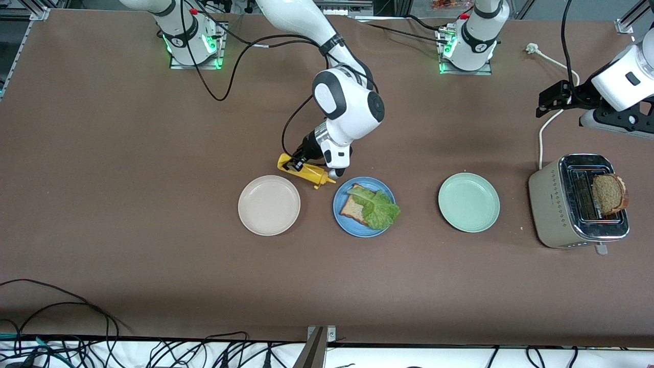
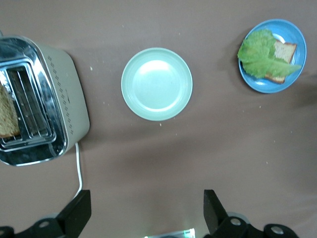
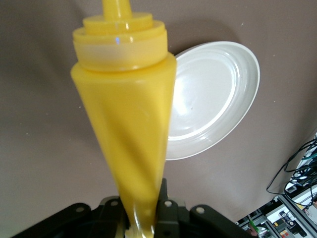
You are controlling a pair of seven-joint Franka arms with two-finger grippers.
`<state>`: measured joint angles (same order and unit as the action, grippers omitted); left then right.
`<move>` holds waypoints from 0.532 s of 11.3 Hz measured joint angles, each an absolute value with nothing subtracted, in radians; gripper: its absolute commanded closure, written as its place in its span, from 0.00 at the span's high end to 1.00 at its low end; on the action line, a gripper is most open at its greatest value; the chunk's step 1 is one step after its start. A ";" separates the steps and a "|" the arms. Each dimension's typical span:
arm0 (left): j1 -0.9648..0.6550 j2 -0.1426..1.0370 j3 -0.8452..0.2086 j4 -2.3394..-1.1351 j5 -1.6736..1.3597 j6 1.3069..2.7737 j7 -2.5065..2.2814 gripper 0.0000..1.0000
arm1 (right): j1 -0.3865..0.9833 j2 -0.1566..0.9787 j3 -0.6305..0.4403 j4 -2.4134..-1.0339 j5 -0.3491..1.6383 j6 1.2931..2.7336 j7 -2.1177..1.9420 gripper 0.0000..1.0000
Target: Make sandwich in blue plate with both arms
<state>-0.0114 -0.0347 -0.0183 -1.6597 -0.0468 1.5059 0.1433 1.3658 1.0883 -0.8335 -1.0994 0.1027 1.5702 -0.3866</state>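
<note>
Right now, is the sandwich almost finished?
Partly. One bread slice with lettuce lies on the blue plate. The right gripper holds a yellow bottle beside it. The top slice sits in the toaster; the open left gripper waits above.

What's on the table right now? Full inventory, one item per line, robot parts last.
blue plate: 1, medium blue, between the other two plates
bread slice: 1, brown, on the blue plate
lettuce leaf: 1, green, on that bread slice
beige-white plate: 1, toward the right arm's end
mint-green plate: 1, pale green, between blue plate and toaster
toaster: 1, beige and chrome, toward the left arm's end
second bread slice: 1, brown, standing in the toaster slot
mustard bottle: 1, yellow, tilted, nozzle toward the blue plate
right gripper: 1, black, shut on the mustard bottle
left gripper: 1, black, open, waiting above the toaster's end of the table
</note>
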 measured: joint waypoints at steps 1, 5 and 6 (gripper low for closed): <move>-0.011 -0.035 -0.018 -1.660 -0.047 1.481 0.143 1.00 | 1.365 1.089 -0.833 -1.099 0.103 1.573 -0.387 0.00; -0.017 -0.036 -0.031 -1.654 -0.047 1.443 0.143 1.00 | 1.360 1.092 -0.834 -1.080 0.103 1.575 -0.387 0.00; -0.017 -0.036 -0.038 -1.650 -0.047 1.435 0.143 1.00 | 1.358 1.092 -0.834 -1.077 0.103 1.575 -0.387 0.00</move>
